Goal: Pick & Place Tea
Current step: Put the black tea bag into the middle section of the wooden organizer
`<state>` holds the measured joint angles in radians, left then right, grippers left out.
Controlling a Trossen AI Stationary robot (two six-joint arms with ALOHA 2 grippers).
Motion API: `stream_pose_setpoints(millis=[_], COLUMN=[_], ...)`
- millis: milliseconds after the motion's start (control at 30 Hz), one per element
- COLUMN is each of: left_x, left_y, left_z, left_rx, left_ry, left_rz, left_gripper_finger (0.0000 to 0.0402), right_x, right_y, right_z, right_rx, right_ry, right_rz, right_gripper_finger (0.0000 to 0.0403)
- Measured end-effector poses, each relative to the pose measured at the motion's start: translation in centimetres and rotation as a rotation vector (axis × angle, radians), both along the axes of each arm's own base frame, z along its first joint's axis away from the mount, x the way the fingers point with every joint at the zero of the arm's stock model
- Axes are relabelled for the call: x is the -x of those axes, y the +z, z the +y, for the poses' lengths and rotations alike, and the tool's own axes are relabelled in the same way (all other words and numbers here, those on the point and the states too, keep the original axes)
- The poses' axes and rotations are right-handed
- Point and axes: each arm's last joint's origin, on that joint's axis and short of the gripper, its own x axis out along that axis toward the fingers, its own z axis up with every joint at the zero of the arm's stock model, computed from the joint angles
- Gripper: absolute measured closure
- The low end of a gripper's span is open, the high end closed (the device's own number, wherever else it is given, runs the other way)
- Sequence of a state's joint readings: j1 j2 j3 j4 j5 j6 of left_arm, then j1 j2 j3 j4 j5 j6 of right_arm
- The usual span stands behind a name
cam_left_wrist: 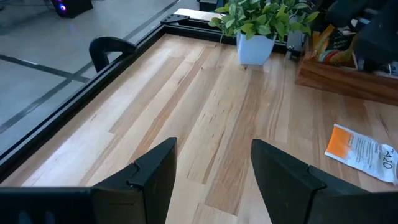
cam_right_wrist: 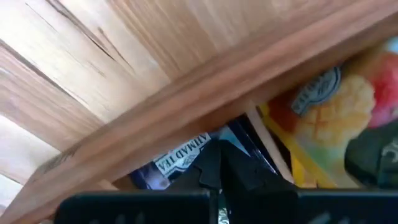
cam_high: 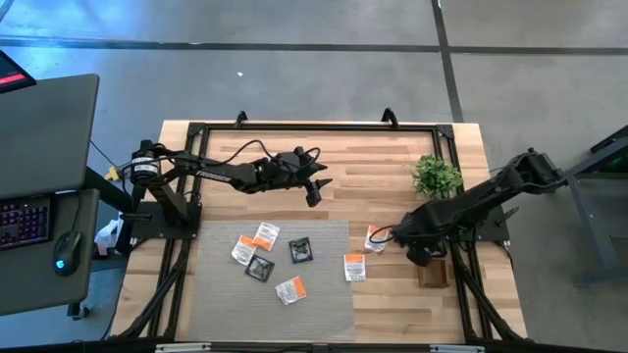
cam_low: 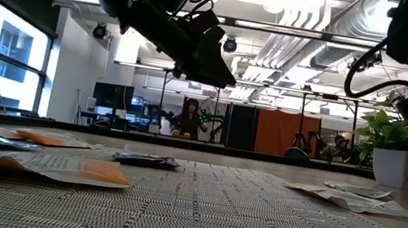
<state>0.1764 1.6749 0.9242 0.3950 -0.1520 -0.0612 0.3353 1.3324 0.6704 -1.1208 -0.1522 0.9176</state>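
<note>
While left arm waits over bare wood:
left gripper [cam_high: 316, 188]: jaws wide, holding nothing
right gripper [cam_high: 424, 257]: down in narrow brown wooden tray [cam_high: 433, 274], fingers together, grip unclear
flat square tea sachets [cam_high: 268, 253]: scattered on grey woven mat [cam_high: 211, 294], one beside the tray

2 dark arms with black cables; left arm [cam_high: 211, 173] bears white lettering.

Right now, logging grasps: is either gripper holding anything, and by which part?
Left gripper is open, empty. Right gripper is over the wooden tray; any hold cannot be told.
</note>
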Motion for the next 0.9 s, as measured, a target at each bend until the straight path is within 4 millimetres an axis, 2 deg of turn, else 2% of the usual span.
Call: stream_pose_setpoints(millis=[100,267,467,633,733,900], left_x=[0.0,0.0,0.0,0.0,0.0,0.0], left_y=[0.0,0.1,0.0,0.0,0.0,0.0], left_z=[0.0,0.0,0.0,0.0,0.0,0.0], left_rx=[0.000,-0.005,-0.002,-0.002,-0.001,0.002], left_ry=[0.000,-0.002,-0.005,-0.005,-0.010,-0.015], left_rz=[-0.001,-0.004,0.006,0.003,0.002,0.002], left_gripper_finger=[0.0197,0.0197,0.0197,0.0197,0.0197,0.0197], right_x=[-0.3,-1.3,-3.4,-5.5,-6.6,-8.8], right_y=[0.5,3.7,6.7,7.2,7.4,8.0], right_z=[-0.1,-0.3,-0.2,0.1,0.3,0.5], right_rx=[0.009,0.143,0.300,0.423,0.403,0.363], right_ry=[-0.005,0.019,0.104,0.159,0.201,0.387], right_rz=[-0.002,-0.025,-0.232,-0.472,-0.570,-0.755], right_gripper_finger=[0.0401,0.0400,0.0402,0.0393,0.0384,0.0357])
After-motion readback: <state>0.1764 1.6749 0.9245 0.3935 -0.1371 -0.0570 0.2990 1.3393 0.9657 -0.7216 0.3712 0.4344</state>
